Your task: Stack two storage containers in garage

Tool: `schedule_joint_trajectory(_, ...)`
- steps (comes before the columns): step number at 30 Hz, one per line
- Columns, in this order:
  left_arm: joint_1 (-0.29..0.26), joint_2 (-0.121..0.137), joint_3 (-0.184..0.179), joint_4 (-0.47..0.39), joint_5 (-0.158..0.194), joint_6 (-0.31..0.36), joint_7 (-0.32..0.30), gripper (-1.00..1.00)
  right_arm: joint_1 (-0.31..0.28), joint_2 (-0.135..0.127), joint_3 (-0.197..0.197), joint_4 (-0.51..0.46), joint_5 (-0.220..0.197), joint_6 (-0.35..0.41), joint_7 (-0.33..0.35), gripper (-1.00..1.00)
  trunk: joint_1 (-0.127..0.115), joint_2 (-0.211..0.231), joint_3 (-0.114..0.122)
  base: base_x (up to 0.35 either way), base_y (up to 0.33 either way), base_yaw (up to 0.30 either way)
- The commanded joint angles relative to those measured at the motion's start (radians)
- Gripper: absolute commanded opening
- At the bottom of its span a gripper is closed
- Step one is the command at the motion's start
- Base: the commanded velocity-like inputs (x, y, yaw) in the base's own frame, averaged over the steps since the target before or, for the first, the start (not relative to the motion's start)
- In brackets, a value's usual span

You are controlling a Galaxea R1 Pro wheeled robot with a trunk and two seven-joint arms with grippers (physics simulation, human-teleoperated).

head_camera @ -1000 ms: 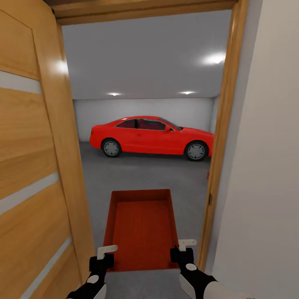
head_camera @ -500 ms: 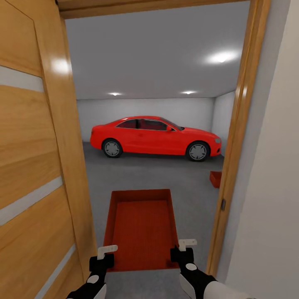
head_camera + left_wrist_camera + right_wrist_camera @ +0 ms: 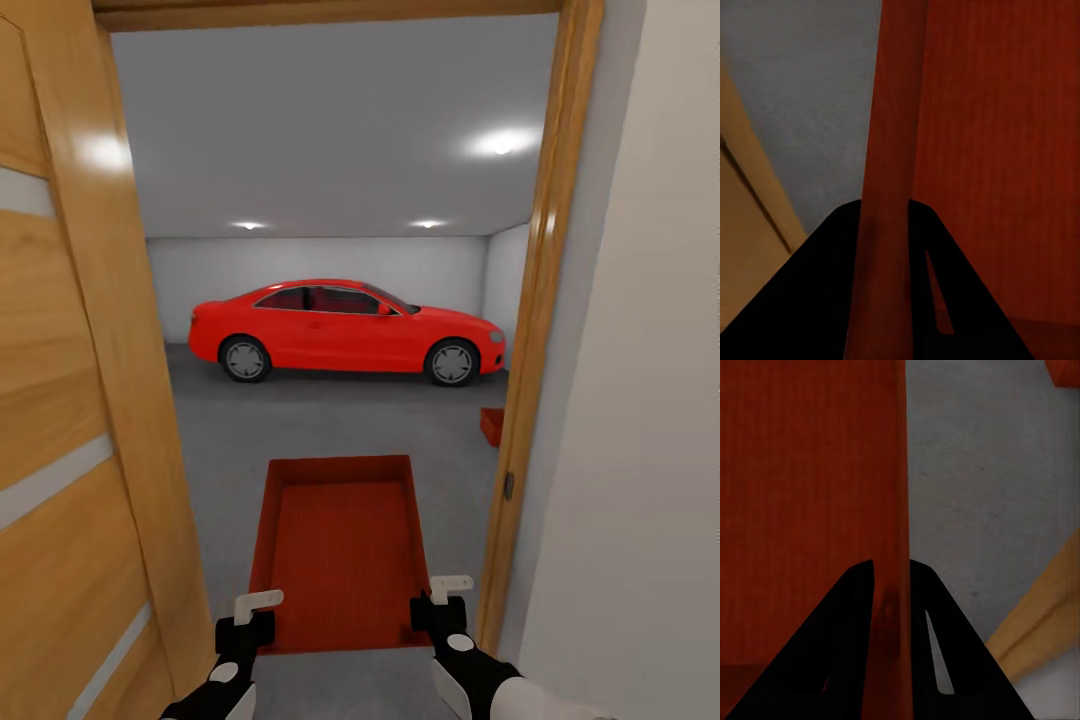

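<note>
Head view puts us at the garage doorway [image 3: 540,300], left gripper [image 3: 250,618] and right gripper [image 3: 445,600] each clamped on a side wall of the bin [image 3: 340,545] carried in front, so next we roll toward the other bin [image 3: 491,425] on the floor [image 3: 330,425] to stack.

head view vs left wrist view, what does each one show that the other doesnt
Head view alone: the red car, the garage's pale walls and ceiling lights, a second container on the floor by the right door post, and the right pincer.

Left wrist view alone: a close look at the left pincer with the container's side wall pinched between its dark fingers.

Both: the carried container, the grey floor and the wooden door.
</note>
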Motion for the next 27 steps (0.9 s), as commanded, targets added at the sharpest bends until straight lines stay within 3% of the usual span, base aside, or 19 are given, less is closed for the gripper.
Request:
schedule_joint_trajectory(1, -0.001, -0.001, 0.03, -0.001, -0.007, -0.002, 0.005, -1.0, -0.001, 0.005, -0.017, 0.0, -0.004, 0.0, 0.003, -1.0, 0.0, -0.001, -0.001, 0.148, 0.124, -0.052)
schedule_joint_trajectory(8, -0.001, -0.001, 0.03, 0.0, -0.007, -0.001, 0.005, -1.0, -0.001, 0.005, -0.017, 0.0, -0.003, 0.0, 0.003, -1.0, 0.0, -0.001, -0.001, 0.195, 0.173, -0.012)
schedule_joint_trajectory(20, -0.001, -0.001, 0.03, -0.001, -0.007, -0.002, 0.005, -1.0, -0.001, 0.005, -0.017, 0.0, -0.003, 0.0, 0.003, -1.0, 0.0, -0.001, -0.001, 0.02, 0.013, 0.0)
schedule_joint_trajectory(27, -0.001, -0.001, 0.03, 0.001, -0.007, -0.001, 0.005, -1.0, -0.001, 0.005, -0.017, 0.0, -0.003, 0.0, 0.003, -1.0, 0.0, -0.001, -0.001, 0.263, 0.0, 0.0)
